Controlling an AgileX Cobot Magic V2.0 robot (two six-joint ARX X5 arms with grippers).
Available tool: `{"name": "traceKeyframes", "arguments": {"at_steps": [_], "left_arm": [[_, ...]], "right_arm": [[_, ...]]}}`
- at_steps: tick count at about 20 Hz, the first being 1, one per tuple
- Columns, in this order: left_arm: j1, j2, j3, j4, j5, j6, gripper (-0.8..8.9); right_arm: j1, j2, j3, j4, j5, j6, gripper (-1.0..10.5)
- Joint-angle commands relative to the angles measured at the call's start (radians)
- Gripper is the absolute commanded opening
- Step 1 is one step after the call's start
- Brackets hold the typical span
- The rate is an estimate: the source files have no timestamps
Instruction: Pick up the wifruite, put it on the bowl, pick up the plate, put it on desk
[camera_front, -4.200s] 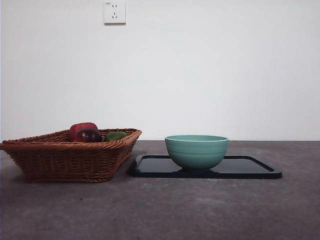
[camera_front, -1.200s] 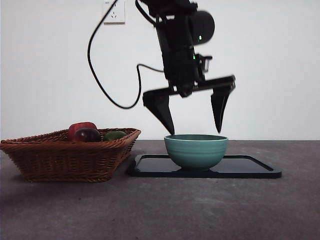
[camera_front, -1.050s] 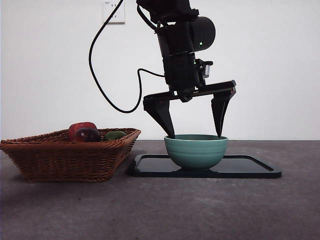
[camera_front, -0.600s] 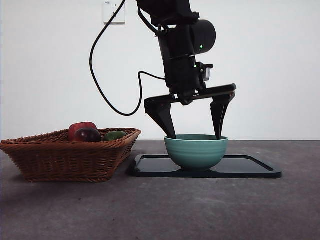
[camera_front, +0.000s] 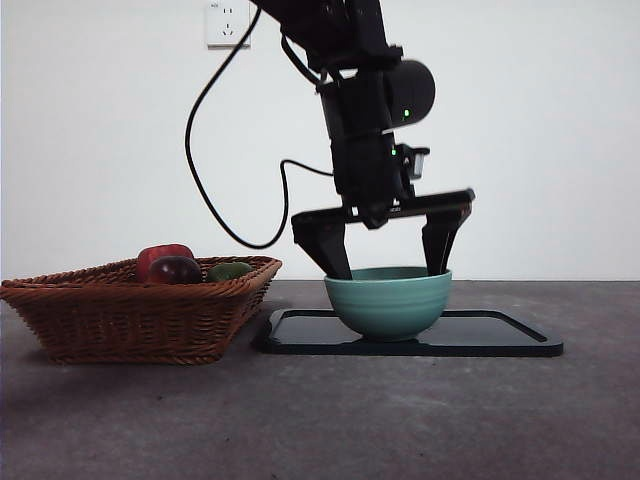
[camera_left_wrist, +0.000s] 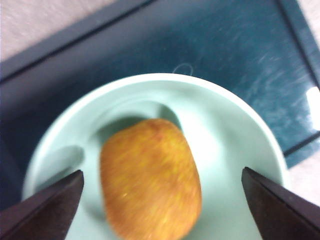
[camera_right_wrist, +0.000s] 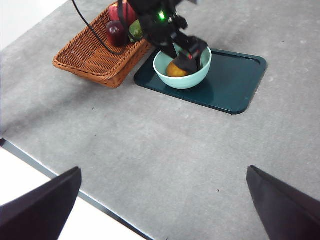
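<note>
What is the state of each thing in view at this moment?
wifruite: lying loose inside the bowl.
bowl: upright on the plate.
plate: flat on the desk.
left hand: open, tips dipped inside the bowl's rim, either side of the wifruite.
right hand: open, high above the desk.
basket: upright, fruit inside.
</note>
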Motion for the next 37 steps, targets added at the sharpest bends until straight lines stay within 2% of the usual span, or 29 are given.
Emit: {"name": "traceKeyframes", "arguments": {"at_steps": [1, 7, 11, 22, 24, 31, 37], "left_arm": [[-0.007, 0.047, 0.034, 0.003, 0.001, 0.023, 4.15], [-0.007, 0.054, 0.034, 0.032, 0.001, 0.023, 2.33], [-0.006, 0.054, 0.056, 0.037, 0.000, 0.023, 2.36], [-0.014, 0.054, 0.495, -0.393, 0.000, 0.040, 2.40], [-0.014, 0.045, 0.525, -0.406, 0.001, 0.045, 2.40], [-0.021, -0.072, 0.464, -0.435, 0.013, 0.076, 2.40], [0.009, -0.339, 0.099, -0.435, 0.008, 0.075, 2.40]], "right_arm": [[0.005, 0.002, 0.010, 0.012, 0.001, 0.010, 5.6], [0.005, 0.002, 0.010, 0.012, 0.001, 0.009, 5.6], [0.005, 0.002, 0.010, 0.011, 0.001, 0.009, 5.6], [0.005, 0.002, 0.010, 0.012, 0.001, 0.010, 5.6], [0.005, 0.002, 0.010, 0.012, 0.001, 0.010, 5.6], [0.005, 0.002, 0.010, 0.012, 0.001, 0.010, 5.6], [0.005, 0.002, 0.010, 0.012, 0.001, 0.010, 5.6]]}}
